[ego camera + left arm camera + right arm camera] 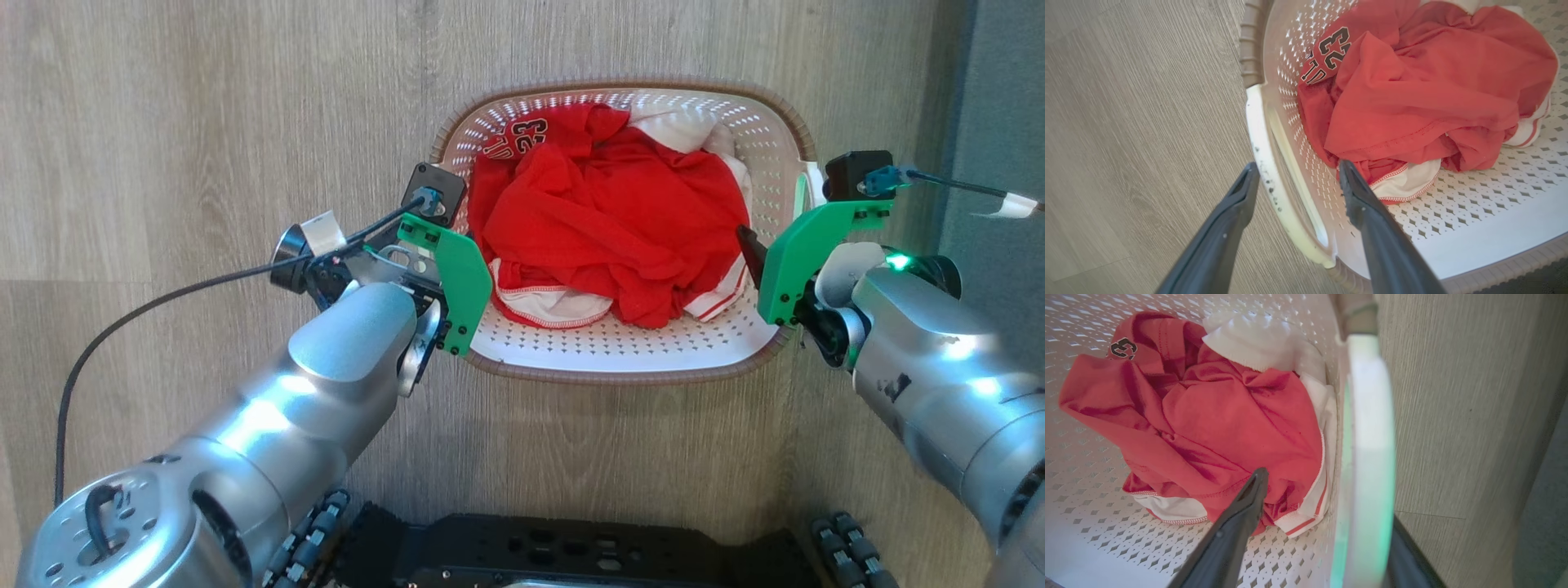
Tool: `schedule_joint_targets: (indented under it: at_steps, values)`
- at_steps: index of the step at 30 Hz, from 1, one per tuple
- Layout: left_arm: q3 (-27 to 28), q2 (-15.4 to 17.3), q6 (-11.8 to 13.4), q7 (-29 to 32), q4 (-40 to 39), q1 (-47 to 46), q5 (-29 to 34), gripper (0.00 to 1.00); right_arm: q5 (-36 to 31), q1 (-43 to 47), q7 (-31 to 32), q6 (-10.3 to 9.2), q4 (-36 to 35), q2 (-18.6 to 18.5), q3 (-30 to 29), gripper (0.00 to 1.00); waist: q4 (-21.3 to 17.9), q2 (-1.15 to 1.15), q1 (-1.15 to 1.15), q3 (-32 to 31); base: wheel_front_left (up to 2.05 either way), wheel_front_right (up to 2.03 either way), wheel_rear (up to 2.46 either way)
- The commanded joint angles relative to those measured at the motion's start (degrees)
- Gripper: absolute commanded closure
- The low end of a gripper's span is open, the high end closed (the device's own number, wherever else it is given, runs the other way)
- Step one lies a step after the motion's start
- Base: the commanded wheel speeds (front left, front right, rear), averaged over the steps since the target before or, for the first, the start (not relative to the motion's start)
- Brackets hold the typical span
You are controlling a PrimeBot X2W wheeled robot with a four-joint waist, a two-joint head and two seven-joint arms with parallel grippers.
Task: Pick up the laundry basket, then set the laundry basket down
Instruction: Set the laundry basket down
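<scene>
The laundry basket (620, 359) sits on the floor (163, 122) just ahead of the robot's base (571, 547), with a crumpled garment (604, 212) in it over another cloth (678, 126). The left gripper (1298, 165) straddles its left handle (1274, 179) and the right gripper (1327, 498) its right handle (1367, 457), each with one finger inside.

Your arms (269, 416) are shiny silver, green brackets (461, 282) at the wrists, black cable (188, 287) off the left one, left pincer (1297, 165) dark grey.

Clothes (604, 212) crowd the laundry basket (620, 351); floor (163, 122) around lies open.
</scene>
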Motion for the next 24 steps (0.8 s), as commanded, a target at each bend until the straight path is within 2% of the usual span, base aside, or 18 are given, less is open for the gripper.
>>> schedule_joint_targets:
  at_steps: [1,15,21,24]
  values:
    - [0.4,0.6,0.5,-0.8,-0.2,0.0,0.7,0.00,0.1,4.0,0.0,0.40,-0.2,0.9,0.3,0.00,0.0,0.00,0.00,-0.2,0.00,0.00,0.00]
    - [0.4,0.6,-0.3,0.1,-0.3,2.6,0.1,0.00,-2.2,5.2,-0.3,0.40,5.8,2.8,0.6,0.00,0.4,0.00,0.00,-5.4,0.00,0.00,0.00]
    - [0.4,0.6,-1.9,-1.5,-0.6,5.3,-1.6,0.00,-3.6,7.2,0.0,0.40,7.4,3.4,0.7,0.00,0.8,0.00,0.00,-10.9,0.00,0.00,0.00]
    - [0.4,0.6,-3.2,-3.3,-0.7,7.0,-4.3,0.00,-4.5,8.6,-0.7,0.40,7.5,1.8,0.3,0.00,0.8,0.00,0.00,-14.0,0.00,0.00,0.00]
